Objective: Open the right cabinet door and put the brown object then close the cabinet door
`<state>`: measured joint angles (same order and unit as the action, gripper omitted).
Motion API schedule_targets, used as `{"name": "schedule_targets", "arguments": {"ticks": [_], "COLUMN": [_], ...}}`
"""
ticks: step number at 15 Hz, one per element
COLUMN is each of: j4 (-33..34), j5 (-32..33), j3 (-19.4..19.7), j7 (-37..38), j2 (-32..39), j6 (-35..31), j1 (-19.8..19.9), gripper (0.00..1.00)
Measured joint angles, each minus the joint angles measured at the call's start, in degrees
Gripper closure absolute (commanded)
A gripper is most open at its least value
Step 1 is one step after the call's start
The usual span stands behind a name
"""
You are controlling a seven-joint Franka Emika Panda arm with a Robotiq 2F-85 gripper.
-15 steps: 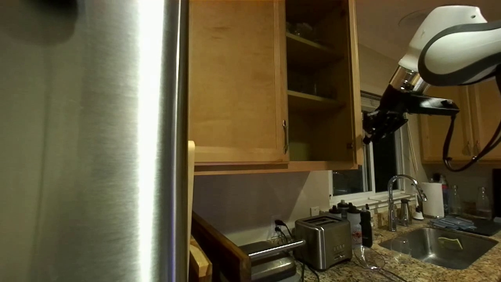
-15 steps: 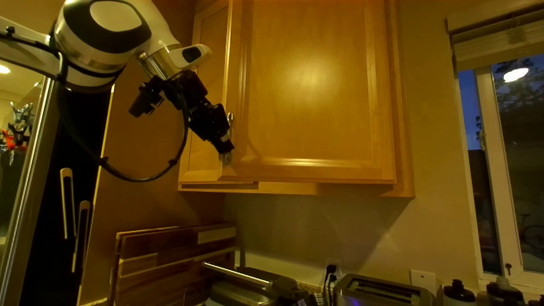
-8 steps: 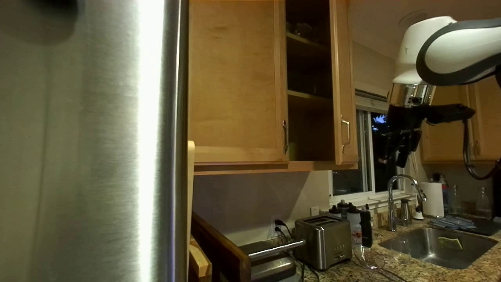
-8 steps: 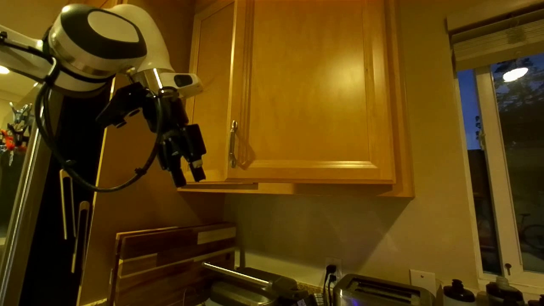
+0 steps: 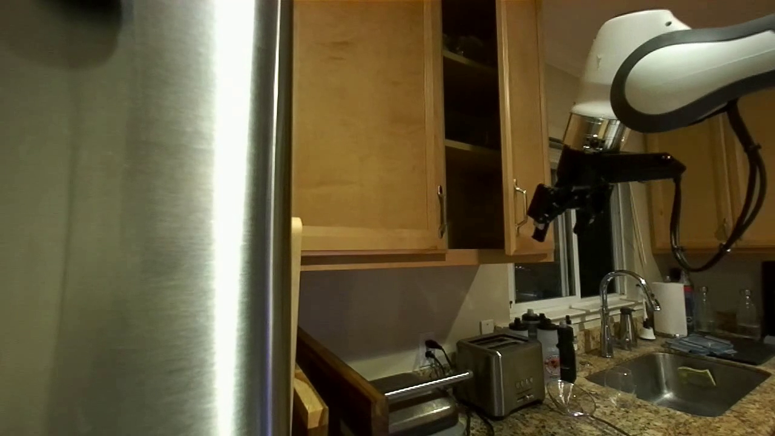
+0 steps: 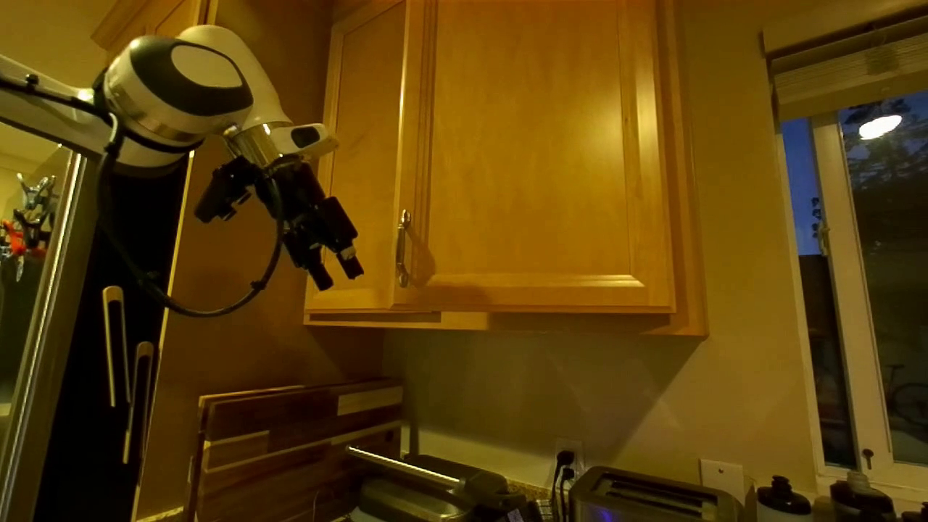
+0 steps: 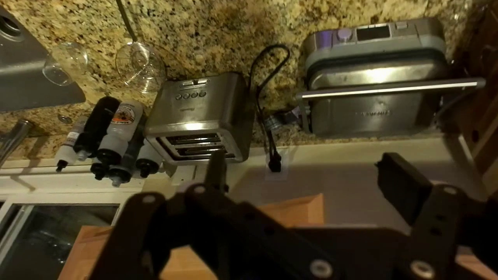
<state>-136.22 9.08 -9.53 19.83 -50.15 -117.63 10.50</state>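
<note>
Brown wooden strip (image 5: 296, 266), edge-on and upright, just right of a steel fridge (image 5: 145, 212) in an exterior view; next, the honey-wood cabinet (image 5: 463, 257), left door (image 5: 363, 133) closed, right cabinet door (image 5: 525, 121) ajar, shelves (image 5: 466, 145) visible in the gap; then the end effector (image 5: 557, 231), near but apart from that door's bar handle (image 5: 524, 209), jaws spread wide, released; far right, sink (image 5: 726, 387) set into the bench (image 5: 748, 418).

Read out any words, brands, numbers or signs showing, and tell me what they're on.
Nothing reads clearly in any view.
White bottle with orange emblem, its lettering: too blurred.
Slim white bottle, side print: too small.
Toaster, mark on its front: too small.
Countertop grill, lettering on its lid: too blurred.
</note>
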Motion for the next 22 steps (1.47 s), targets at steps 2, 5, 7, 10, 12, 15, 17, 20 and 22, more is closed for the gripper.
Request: {"name": "schedule_targets", "arguments": {"ticks": [2,5,7,10,12,15,17,20,22], "j4": [2.8,7.3,10.3,14.5,16.9,19.9,21.3,22.7,23.1], "j5": [0.1,2.0,4.8,9.3,11.9,15.3,17.6,21.2,22.8], "j3": [-1.3,-4.0,-5.8,-7.2,-7.5,-7.5,-7.6,-7.6,-7.6], "j7": [5.8,14.9,20.7,27.1,29.9,32.8,34.9,37.9,39.4], "j2": [3.8,9.6,13.1,18.0,20.9,24.3,26.0,27.4,27.6], "j6": [-2.8,-5.9,-6.8,-6.8,-6.8,-6.8,-6.4,-4.7,-2.7], "j1": [2.1,6.0,8.0,8.6,8.4,8.0,7.5,6.4,5.7], "gripper": [0.00,0.00,0.00,0.00,0.00,0.00,0.00,0.00,0.00]}}
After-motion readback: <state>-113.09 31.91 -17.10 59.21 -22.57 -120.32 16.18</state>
